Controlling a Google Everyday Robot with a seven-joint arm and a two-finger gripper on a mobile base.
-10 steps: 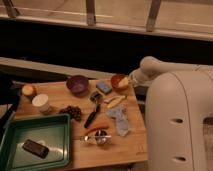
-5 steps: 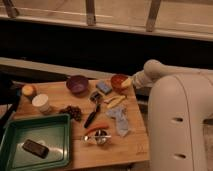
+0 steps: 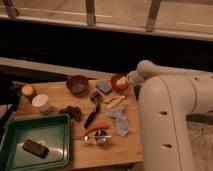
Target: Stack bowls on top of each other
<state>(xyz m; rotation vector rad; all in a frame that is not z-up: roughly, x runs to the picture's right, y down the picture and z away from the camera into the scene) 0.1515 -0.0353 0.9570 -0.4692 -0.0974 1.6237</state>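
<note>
The orange-red bowl [image 3: 118, 82] sits at the far right of the wooden table [image 3: 60, 95]. The dark purple bowl [image 3: 77, 84] sits at the far middle of the table, apart from it. My gripper [image 3: 129, 79] is at the end of the white arm, right at the orange-red bowl's right rim.
A white cup [image 3: 41, 103] and an orange fruit [image 3: 29, 90] stand at the left. A green tray [image 3: 32, 142] with a dark bar lies at the front left. A metal strainer [image 3: 101, 137], a carrot [image 3: 95, 129], a black utensil [image 3: 93, 114], a blue sponge [image 3: 104, 87] and a grey cloth [image 3: 120, 120] lie mid-table.
The arm has shifted slightly at the orange-red bowl's right side. Nothing on the table has moved.
</note>
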